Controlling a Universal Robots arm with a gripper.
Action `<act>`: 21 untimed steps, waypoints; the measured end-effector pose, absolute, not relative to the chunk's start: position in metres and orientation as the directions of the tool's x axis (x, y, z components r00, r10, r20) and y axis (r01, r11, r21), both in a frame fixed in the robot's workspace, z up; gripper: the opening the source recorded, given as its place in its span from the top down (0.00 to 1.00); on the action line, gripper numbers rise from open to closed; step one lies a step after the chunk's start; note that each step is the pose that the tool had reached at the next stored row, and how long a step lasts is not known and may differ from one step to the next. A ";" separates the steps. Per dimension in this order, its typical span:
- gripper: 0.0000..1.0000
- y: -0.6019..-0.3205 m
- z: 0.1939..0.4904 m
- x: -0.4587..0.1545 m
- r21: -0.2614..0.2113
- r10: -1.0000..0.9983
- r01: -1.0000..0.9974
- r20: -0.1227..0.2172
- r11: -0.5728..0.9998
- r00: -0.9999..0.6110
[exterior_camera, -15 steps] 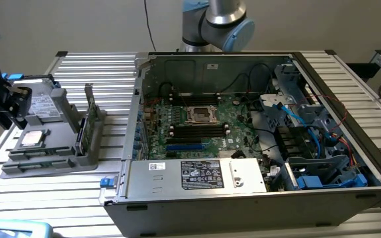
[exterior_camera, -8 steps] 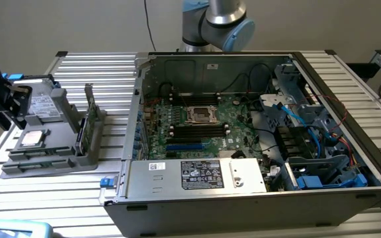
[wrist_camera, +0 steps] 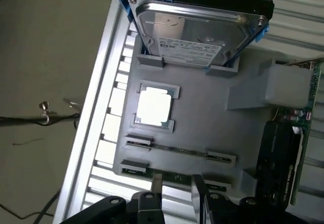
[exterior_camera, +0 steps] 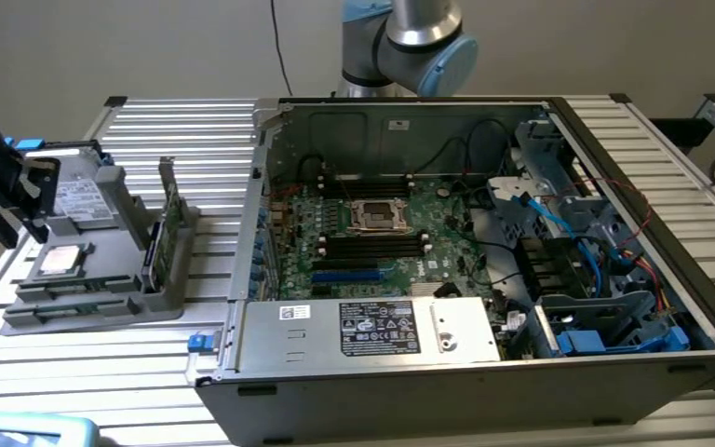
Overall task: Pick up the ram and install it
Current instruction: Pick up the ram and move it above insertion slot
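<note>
The ram (wrist_camera: 135, 171) is a thin green stick standing on edge in the outer slot of a grey holder tray (wrist_camera: 202, 107). My gripper (wrist_camera: 175, 177) hovers above the tray, open, with nothing held. In the exterior view the gripper (exterior_camera: 16, 216) hangs at the far left, over the tray (exterior_camera: 109, 307). At the centre of the exterior view the open computer case (exterior_camera: 457, 372) shows the motherboard's black memory slots (exterior_camera: 370, 247) beside the processor socket (exterior_camera: 380, 216).
The tray also carries a hard drive (wrist_camera: 197, 32) in a blue bracket, a processor chip (wrist_camera: 154, 106) and an upright graphics card (wrist_camera: 283, 158). Cables and a blue drive cage (exterior_camera: 606, 326) crowd the case toward the exterior view's right. A power supply (exterior_camera: 370, 328) covers its front.
</note>
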State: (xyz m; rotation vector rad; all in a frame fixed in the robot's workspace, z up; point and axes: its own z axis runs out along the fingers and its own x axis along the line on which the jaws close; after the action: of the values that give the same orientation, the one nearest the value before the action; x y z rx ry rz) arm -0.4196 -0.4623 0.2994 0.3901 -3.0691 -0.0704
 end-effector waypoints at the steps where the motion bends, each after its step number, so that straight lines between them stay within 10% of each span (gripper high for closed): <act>1: 0.64 -0.462 0.299 -0.420 0.051 -0.268 -0.266 0.041 0.963 -0.963; 21: 0.64 -0.462 0.295 -0.420 0.050 -0.594 -0.592 0.041 0.804 -0.804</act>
State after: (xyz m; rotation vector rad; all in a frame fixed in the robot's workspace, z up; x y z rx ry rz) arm -0.4196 -0.4623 0.2947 0.9640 -2.9318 -0.0542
